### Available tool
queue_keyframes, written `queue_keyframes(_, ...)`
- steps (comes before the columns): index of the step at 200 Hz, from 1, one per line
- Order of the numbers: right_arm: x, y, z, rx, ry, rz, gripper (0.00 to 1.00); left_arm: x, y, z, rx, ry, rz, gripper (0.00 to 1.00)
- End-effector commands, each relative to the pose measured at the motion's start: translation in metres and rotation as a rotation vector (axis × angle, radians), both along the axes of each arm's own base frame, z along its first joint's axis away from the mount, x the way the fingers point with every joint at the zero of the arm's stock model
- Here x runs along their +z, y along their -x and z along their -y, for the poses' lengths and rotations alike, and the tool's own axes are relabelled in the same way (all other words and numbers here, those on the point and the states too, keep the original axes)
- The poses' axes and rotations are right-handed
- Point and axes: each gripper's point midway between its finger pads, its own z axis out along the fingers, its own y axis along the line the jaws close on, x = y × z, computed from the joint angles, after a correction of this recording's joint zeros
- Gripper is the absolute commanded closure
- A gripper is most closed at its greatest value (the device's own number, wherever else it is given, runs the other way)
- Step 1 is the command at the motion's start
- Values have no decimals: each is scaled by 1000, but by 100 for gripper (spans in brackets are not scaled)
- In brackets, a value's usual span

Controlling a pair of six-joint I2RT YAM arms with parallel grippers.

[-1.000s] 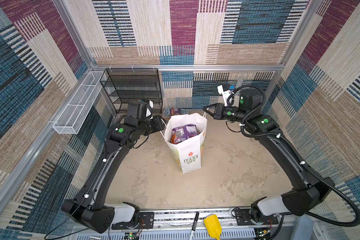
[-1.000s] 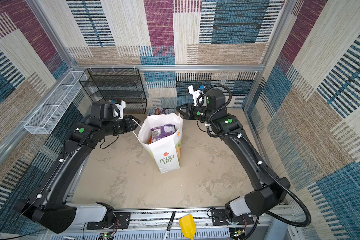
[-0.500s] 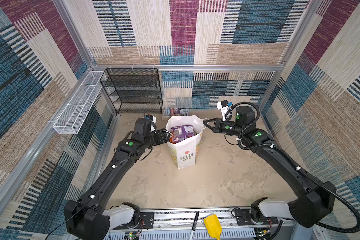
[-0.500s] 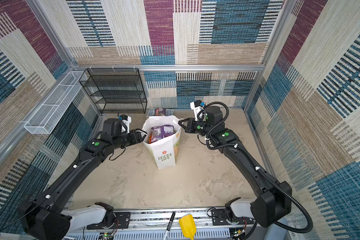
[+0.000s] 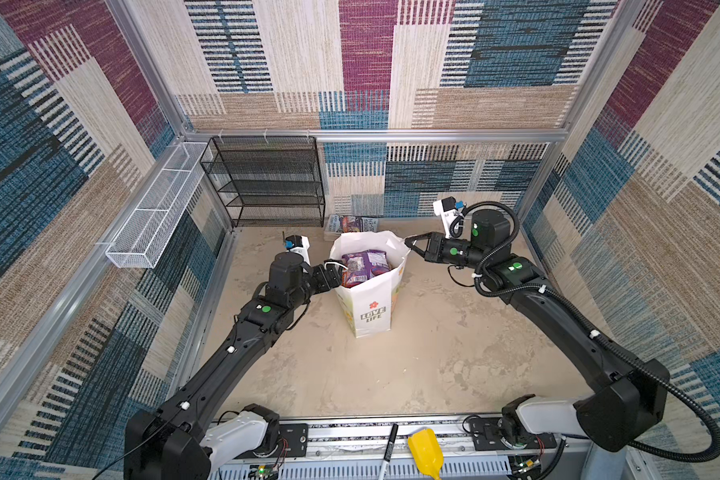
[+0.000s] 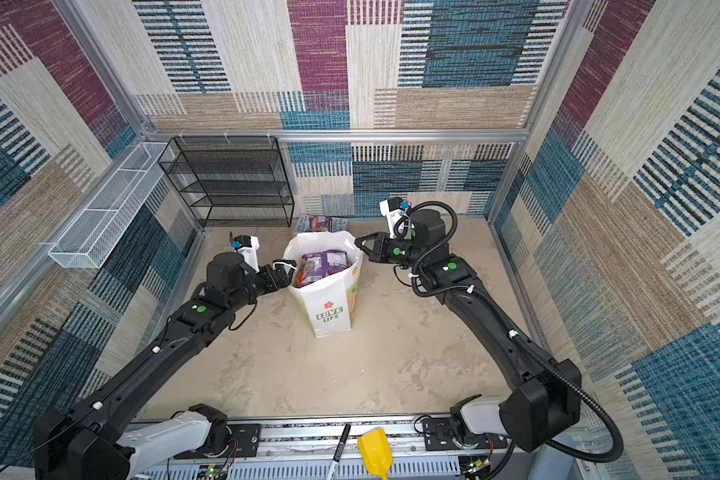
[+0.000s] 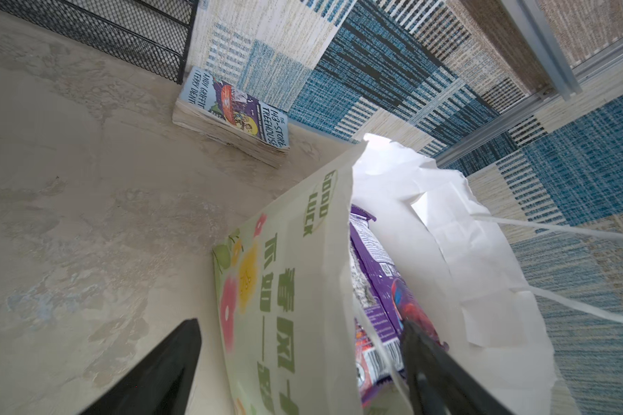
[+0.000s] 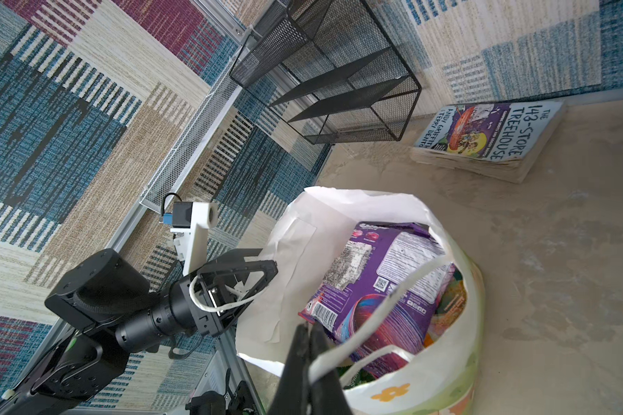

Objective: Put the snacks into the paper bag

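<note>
Seen from above, the white paper bag (image 5: 371, 309) stands upright in the middle of the sandy counter (image 5: 433, 365), its mouth pulled wide. The snacks (image 5: 364, 266) are inside it: a purple packet (image 8: 385, 273) lies on top, close under the rim, with orange and green wrappers showing beneath. I find no packet lying loose on the counter in any view. The only other thing near the bag is a paperback book (image 5: 352, 224) at twelve o'clock from it, against the back wall beside a black mesh rack (image 5: 267, 183), and it is no part of the job. My left hand (image 5: 335, 272) sits at nine o'clock of the bag's mouth with its fingers spread wide, one outside the printed wall and one inside near the purple packet, gripping nothing. A white cord handle (image 8: 209, 305) hangs looped loosely over it. My right hand (image 5: 410, 241) is at two o'clock of the mouth, fingers pressed together and pinching the other cord handle (image 8: 392, 298), which seems to keep that side open. I judge the packing itself done, or as good as done. What is left, as I read it, is to slip the left hand free of the cord, let go on the right, and draw both arms back without tipping the bag.
</note>
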Motion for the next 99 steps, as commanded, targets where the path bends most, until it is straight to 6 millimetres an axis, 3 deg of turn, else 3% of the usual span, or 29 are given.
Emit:
queue_keyframes(1, 18, 1, -3, 22, -25, 56, 100, 24, 0, -5, 8, -22, 150, 8)
queue_keyframes(41, 17, 0, -7, 44, -35, 48, 100, 28, 11, -12, 15, -65, 257, 0)
queue_keyframes(99, 19, 0, -10, 61, -48, 41, 100, 25, -8, -4, 38, -65, 304, 1)
